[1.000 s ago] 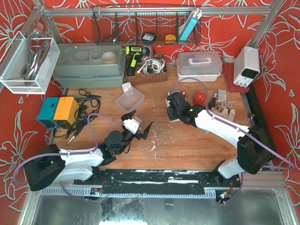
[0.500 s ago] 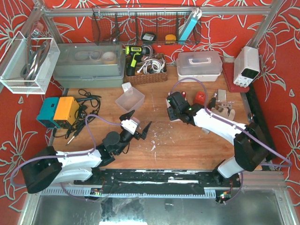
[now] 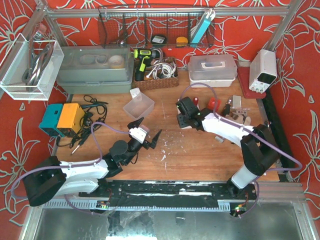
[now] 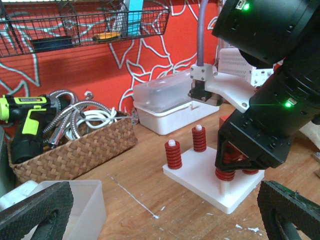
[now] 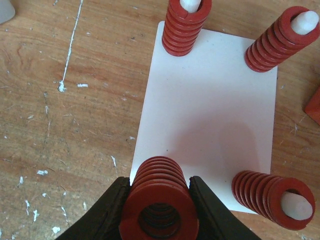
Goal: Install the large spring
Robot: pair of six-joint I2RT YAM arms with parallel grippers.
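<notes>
In the top view the left hand [image 3: 147,131] sat low and left of centre above the scuffed wooden worktop [image 3: 170,150], tilted upward. Its fingers were spread wide with nothing between them. In its own wrist view the two black pads [image 4: 35,210] filled the bottom corners of the frame.

Further in, just right of centre in the top view, the right hand [image 3: 184,117] pointed down at a white rectangular plate [image 5: 215,115] lying flat on the worktop. In the right wrist view, at bottom centre, its black fingers [image 5: 112,210] were closed on either side of the large red coil spring [image 5: 159,187]. The spring stood upright over the plate's near-left corner, and its bore looked dark.

From the left wrist view, the same spring [image 4: 225,175] sat directly under the right hand. A white peg [image 4: 223,189] showed between its lowest coils and the plate. Three more red springs stood on white-tipped pegs at the other corners. In the right wrist view these were at lower right [image 5: 270,197], top centre [image 5: 186,25] and upper right [image 5: 280,40].

Left of the plate lay a clear plastic tub [image 3: 138,106], then behind it a woven basket [image 4: 75,150] holding a yellow-green drill [image 4: 25,125]. A white lidded plastic box [image 3: 212,69] stood at the back.
</notes>
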